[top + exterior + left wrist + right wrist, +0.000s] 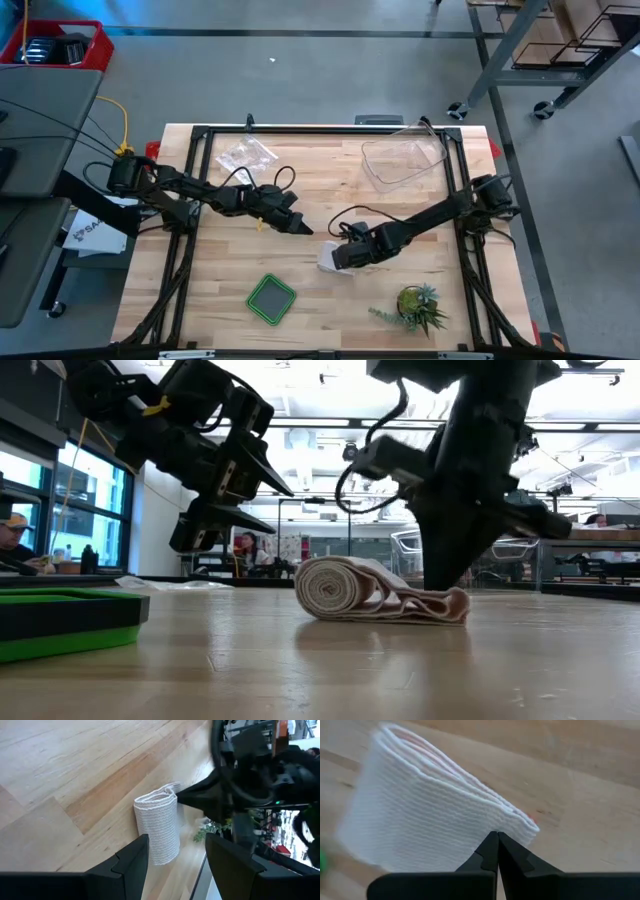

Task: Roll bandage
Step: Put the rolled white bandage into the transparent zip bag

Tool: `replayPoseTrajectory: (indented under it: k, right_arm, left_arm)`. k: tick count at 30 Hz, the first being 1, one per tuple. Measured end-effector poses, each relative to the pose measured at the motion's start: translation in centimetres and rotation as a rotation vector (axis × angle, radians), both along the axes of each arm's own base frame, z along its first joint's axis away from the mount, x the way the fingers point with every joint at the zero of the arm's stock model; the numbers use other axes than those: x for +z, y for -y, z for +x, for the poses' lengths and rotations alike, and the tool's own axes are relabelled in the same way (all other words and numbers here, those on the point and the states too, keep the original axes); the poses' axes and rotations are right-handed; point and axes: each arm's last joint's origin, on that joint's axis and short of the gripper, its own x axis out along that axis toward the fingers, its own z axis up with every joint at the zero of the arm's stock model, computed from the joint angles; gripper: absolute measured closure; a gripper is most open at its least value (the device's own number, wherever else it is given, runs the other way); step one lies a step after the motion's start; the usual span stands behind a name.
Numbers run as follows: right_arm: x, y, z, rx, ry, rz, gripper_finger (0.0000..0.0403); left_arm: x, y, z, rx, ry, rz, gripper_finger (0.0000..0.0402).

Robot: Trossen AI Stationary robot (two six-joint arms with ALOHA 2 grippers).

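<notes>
The bandage [435, 815] is right up close in the right wrist view, a soft white bundle with many layers stacked on each other. The right claw [496, 851] sits at its edge with its two fingers pinched together. From this close I cannot tell for sure if a bit of cloth is caught between them, but the tips look like they only touch the bundle.

The bandage [375, 598] lies on the wooden table [330, 310]. One end is a round roll and the other end is a flat folded tail. So I think most of the rolling is done, but the tail is not wound up yet and the roll looks loose and squashed.

The left claw [298, 226] hovers near the bandage, on the side away from the right claw. It does not touch the bandage. Its fingers are spread apart and hold nothing.

A clear tub [402, 160] stands well apart from the bandage, at the far side of the table. It looks like it has nothing in it. A crinkly clear bag [246, 155] lies flat, also far from the bandage. A green square tray [271, 299] sits near the bandage on the front side, and a little plant [416, 305] is close by too.
</notes>
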Motion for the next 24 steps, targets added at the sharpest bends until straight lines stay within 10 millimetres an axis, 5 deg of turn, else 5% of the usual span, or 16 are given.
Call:
replayPoseTrajectory:
  k: [6,12,18,24]
  right_arm:
    - [-0.5,0.2,-0.1,0.01,-0.043,-0.003,0.0403]
    - [3.5,1.1,-1.3,-0.015,0.048,-0.089,0.0403]
    - [7.2,2.6,-2.9,-0.018,0.114,-0.2,0.0403]
    - [8.3,3.5,-3.4,-0.024,0.132,-0.225,0.0403]
  left_arm:
    - [0.2,-0.4,0.0,-0.003,0.014,-0.013,0.0213]
    - [2.7,-3.6,-0.7,0.052,0.141,0.007,0.0213]
    - [7.0,-9.0,-3.9,0.259,0.297,0.09,0.0213]
    - [5.3,-10.2,-7.0,0.218,0.027,-0.003,0.0213]
